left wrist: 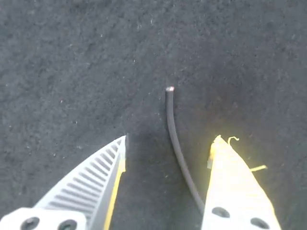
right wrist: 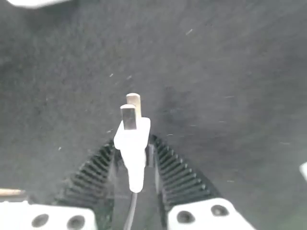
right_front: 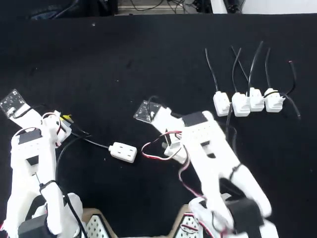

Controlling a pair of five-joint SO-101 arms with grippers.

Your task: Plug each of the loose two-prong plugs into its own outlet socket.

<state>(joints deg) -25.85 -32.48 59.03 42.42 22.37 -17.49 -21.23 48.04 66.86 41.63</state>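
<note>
A white outlet socket block (right_front: 123, 151) lies left of the table's middle, its black cord (right_front: 91, 141) running toward the left arm. My left gripper (left wrist: 170, 139) is open and low over the mat, with the cord's loose end (left wrist: 173, 129) lying between its fingers, not gripped. My right gripper (right wrist: 133, 142) is shut on a white two-prong plug (right wrist: 133, 139) whose prongs point away from the wrist. In the high view the right arm (right_front: 203, 144) sits just right of the socket block. Several more white plugs (right_front: 241, 104) with black wires lie in a row at the back right.
A black mat (right_front: 124, 64) covers the table. Red and white servo wires (right_front: 158, 153) loop beside the right arm. The arm bases (right_front: 99, 225) stand at the front edge. A white edge of something (right wrist: 33, 2) shows far off in the right wrist view.
</note>
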